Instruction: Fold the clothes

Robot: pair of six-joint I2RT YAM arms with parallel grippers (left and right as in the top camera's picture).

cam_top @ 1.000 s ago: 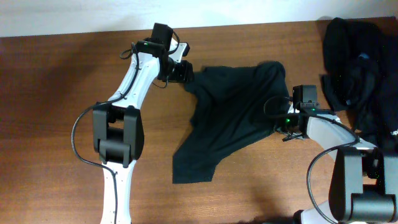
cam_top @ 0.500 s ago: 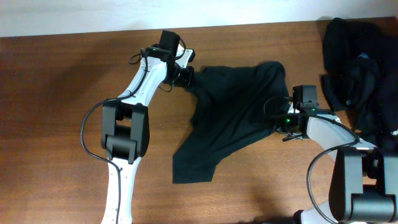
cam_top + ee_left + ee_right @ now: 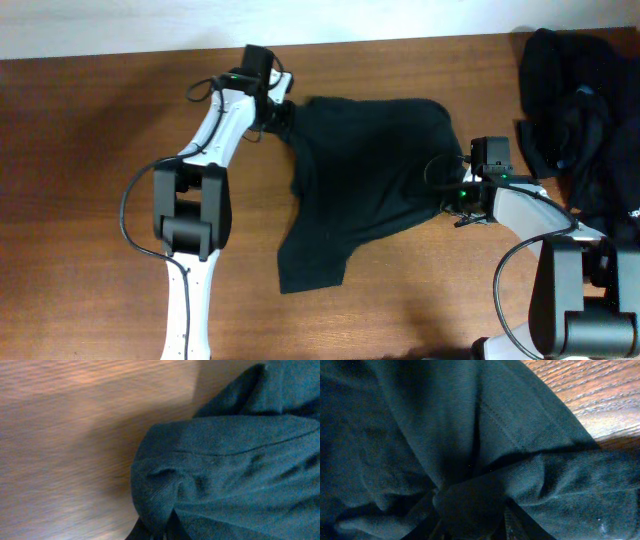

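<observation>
Wooden table (image 3: 80, 200) carries a black shirt (image 3: 365, 170) spread at frame centre, with a heap of further clothes (image 3: 575, 110) at the upper right. Two opposite edges are pinched, apparently so the cloth can be drawn flat before folding. The left arm (image 3: 215, 130) reaches long to the shirt's upper-left corner, left gripper (image 3: 283, 112) clamped on fabric. The right arm (image 3: 530, 210) lies bent low, right gripper (image 3: 455, 195) nipping the right edge.

White left arm (image 3: 213, 130) and right arm (image 3: 525, 212), black joint housings (image 3: 185, 212), looped black cables (image 3: 124, 215), green wrist lights (image 3: 463, 191).
</observation>
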